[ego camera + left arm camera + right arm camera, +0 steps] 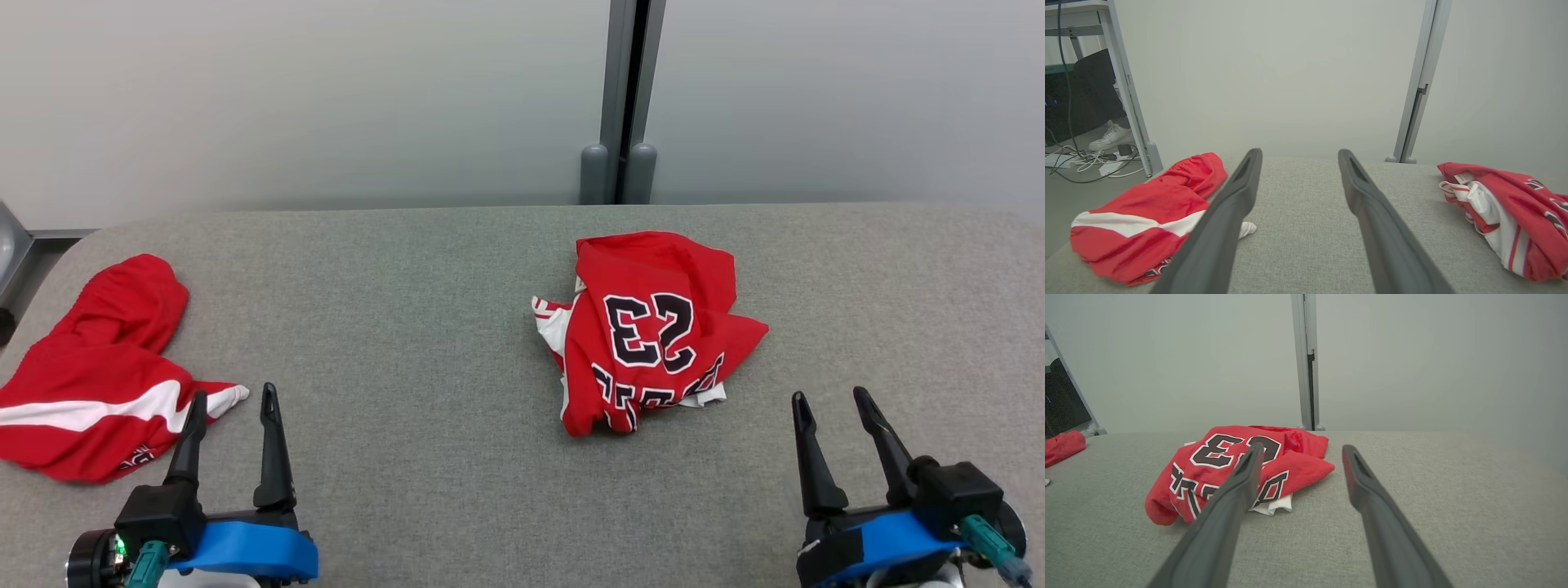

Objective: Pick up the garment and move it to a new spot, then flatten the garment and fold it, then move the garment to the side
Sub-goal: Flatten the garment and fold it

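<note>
Head view: red jersey (653,331) crumpled, near tabletop (424,327) centre; red shorts (98,367), 9 o'clock; left end effector (233,394), right end effector (831,396): both spread wide, empty.

The grey fabric tabletop (424,327) carries a crumpled red jersey (645,327) ahead and left of the right end effector (831,395), and red shorts (98,367) just left of the left end effector (233,394).

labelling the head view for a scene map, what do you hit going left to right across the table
red garment with white stripe → left gripper → red number 23 jersey → right gripper
</note>
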Tool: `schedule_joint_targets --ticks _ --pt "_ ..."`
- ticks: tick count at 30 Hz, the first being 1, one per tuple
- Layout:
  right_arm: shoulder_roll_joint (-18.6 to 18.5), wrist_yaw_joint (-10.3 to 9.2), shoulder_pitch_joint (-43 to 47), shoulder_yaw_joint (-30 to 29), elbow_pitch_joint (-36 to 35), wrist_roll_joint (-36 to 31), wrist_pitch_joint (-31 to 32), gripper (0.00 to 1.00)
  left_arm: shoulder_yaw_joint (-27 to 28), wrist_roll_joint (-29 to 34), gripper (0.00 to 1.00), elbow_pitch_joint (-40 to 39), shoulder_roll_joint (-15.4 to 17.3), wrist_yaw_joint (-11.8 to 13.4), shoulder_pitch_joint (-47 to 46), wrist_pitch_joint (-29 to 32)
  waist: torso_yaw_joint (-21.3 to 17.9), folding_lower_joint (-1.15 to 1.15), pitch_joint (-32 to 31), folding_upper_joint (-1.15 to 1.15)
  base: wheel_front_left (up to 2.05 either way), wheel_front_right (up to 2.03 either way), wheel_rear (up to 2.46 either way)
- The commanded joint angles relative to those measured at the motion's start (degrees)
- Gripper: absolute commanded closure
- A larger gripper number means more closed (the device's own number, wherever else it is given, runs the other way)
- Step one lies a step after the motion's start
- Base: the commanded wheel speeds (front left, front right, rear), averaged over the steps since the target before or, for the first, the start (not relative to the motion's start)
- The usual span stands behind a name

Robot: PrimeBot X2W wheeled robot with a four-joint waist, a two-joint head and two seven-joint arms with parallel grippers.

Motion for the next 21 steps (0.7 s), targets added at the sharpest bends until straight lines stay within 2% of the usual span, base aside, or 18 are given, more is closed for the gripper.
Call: schedule_joint_targets --ticks 1,10,21 --pt "-0.25 0.03 -1.47 0.31 0.07 -0.52 0.21 0.0 0.23 0.4 0.0 0.04 -0.24 -0.08 -0.82 -0.29 0.11 0.0 0.14 0.0 0.0 0.0 0.0" --pt "-0.25 0.03 -9.13 1.01 5.41 -4.29 3.34 0.0 -0.84 1.53 0.0 0.32 -1.29 -1.54 -3.56 -0.29 2.45 0.0 3.31 0.0 0.0 0.0 0.0" --pt "-0.25 0.03 -15.81 -3.52 22.06 -10.22 4.1 0.0 -3.0 2.58 0.0 1.54 -3.95 -3.63 -8.39 -0.29 7.24 0.0 8.85 0.0 0.0 0.0 0.0"
